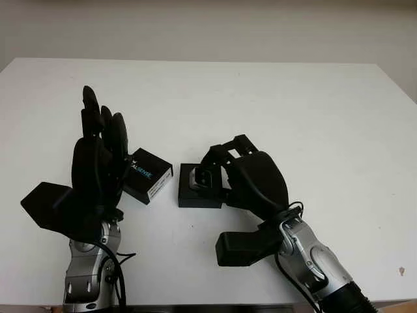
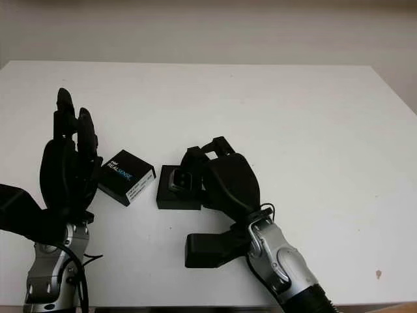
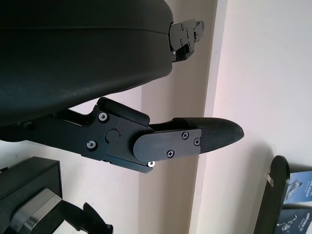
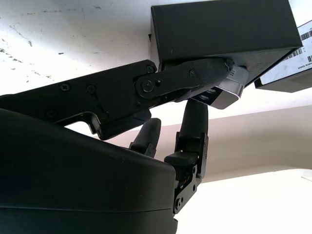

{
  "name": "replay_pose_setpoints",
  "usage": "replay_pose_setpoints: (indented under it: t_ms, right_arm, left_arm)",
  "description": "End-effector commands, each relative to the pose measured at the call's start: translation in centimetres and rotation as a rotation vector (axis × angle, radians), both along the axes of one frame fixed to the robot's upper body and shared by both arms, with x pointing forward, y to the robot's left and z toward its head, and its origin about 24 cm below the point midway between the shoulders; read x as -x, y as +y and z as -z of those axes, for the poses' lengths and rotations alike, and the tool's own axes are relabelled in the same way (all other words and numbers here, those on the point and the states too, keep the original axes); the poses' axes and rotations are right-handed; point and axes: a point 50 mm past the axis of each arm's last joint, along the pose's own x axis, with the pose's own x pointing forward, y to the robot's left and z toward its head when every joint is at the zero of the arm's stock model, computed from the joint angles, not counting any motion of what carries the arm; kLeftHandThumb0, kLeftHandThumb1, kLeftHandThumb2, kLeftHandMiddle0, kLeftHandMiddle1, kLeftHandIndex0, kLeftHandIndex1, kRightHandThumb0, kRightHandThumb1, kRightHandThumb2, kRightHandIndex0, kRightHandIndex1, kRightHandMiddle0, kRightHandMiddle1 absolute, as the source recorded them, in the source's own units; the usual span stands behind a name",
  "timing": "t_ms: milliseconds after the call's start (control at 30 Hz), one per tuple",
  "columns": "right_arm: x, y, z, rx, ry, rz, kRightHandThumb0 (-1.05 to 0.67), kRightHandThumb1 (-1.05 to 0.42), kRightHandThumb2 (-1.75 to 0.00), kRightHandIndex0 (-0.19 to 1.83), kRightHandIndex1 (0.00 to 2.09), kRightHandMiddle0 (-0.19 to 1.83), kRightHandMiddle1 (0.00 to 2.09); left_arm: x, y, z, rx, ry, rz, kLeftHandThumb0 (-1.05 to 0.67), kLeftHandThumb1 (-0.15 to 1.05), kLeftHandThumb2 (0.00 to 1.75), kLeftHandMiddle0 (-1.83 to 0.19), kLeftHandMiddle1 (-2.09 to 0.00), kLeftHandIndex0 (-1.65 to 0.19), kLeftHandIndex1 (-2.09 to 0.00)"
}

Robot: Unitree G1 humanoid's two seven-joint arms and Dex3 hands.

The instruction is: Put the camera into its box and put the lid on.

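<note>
Your left robot hand (image 1: pixel 98 153) stands upright at the lower left of the head frames, open and holding nothing, its fingers pointing toward the top of the frame. Just to its right the lid (image 1: pixel 147 175), a black piece printed REALSENSE with a white label on its side, lies tilted on the white desk (image 1: pixel 273 104), close beside the palm; whether the two touch cannot be told. Right of the lid, near the lower centre, you see the black box (image 1: pixel 195 195) sitting flat on the desk, clear of the lid. The silver-grey camera (image 1: pixel 201 178) sits at the box's top, gripped by your right robot hand (image 1: pixel 225 171), which reaches in from the lower right with its fingers curled over the box. In the right wrist view one finger (image 4: pixel 195 78) presses across the camera (image 4: pixel 226 92) against the box (image 4: pixel 219 29).
</note>
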Motion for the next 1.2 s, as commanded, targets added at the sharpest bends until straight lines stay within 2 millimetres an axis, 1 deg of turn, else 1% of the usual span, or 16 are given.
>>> replay_pose_setpoints:
  t_ms: [0, 133, 267, 333, 567, 867, 967, 1033, 1167]
  right_arm:
    - [-0.1, -0.2, 0.1, -0.039, 0.019, -0.009, -0.37, -0.92, -0.05, 0.16, 1.15, 0.48, 1.40]
    - [-0.2, -0.3, -0.1, -0.189, 0.129, -0.028, -0.34, -0.95, -0.06, 0.09, 1.18, 0.40, 1.49]
    - [-0.4, -0.4, -0.4, -0.354, 0.187, -0.057, -0.32, -0.93, -0.05, 0.08, 1.22, 0.41, 1.56]
    - [-0.6, -0.5, -0.6, -0.397, 0.202, -0.066, -0.33, -0.94, -0.05, 0.07, 1.24, 0.40, 1.59]
    - [-1.1, -0.8, -1.1, -0.452, 0.206, -0.069, -0.37, -0.94, -0.06, 0.04, 1.29, 0.38, 1.64]
    - [-1.4, -1.1, -1.4, -0.460, 0.203, -0.063, -0.37, -0.94, -0.05, 0.03, 1.32, 0.39, 1.67]
    - [-1.5, -1.1, -1.4, -0.477, 0.238, -0.058, -0.37, -0.95, -0.06, 0.04, 1.28, 0.38, 1.67]
    - [-1.6, -1.3, -1.4, -0.476, 0.280, -0.055, -0.37, -0.95, -0.06, 0.04, 1.19, 0.36, 1.67]
    - [-2.0, -1.6, -1.5, -0.487, 0.367, -0.056, -0.36, -0.97, -0.05, 0.11, 0.84, 0.34, 1.63]
  left_arm:
    - [0.0, -0.1, -0.2, -0.006, -0.015, 0.008, -0.69, 1.05, 0.50, 0.19, 0.00, 0.19, 0.00]
    - [-0.1, -0.1, -0.1, -0.006, -0.012, 0.004, -0.69, 1.05, 0.49, 0.19, 0.00, 0.19, 0.00]
    - [-0.1, -0.2, -0.1, -0.008, -0.009, 0.003, -0.69, 1.05, 0.49, 0.19, 0.00, 0.19, 0.00]
    - [-0.1, -0.2, -0.2, -0.008, -0.010, 0.003, -0.69, 1.05, 0.49, 0.19, 0.00, 0.19, 0.00]
    - [-0.2, -0.3, -0.2, -0.011, -0.009, 0.007, -0.70, 1.05, 0.50, 0.19, 0.00, 0.19, 0.00]
    - [-0.3, -0.4, -0.2, -0.011, -0.008, 0.009, -0.70, 1.05, 0.48, 0.19, 0.00, 0.19, 0.00]
    - [-0.4, -0.4, -0.2, -0.011, -0.009, 0.009, -0.70, 1.05, 0.48, 0.19, 0.00, 0.19, 0.00]
    - [-0.4, -0.4, -0.2, -0.013, -0.008, 0.008, -0.70, 1.05, 0.48, 0.19, 0.00, 0.19, 0.00]
    - [-0.4, -0.4, -0.3, -0.018, -0.006, 0.008, -0.71, 1.05, 0.49, 0.19, 0.00, 0.19, 0.00]
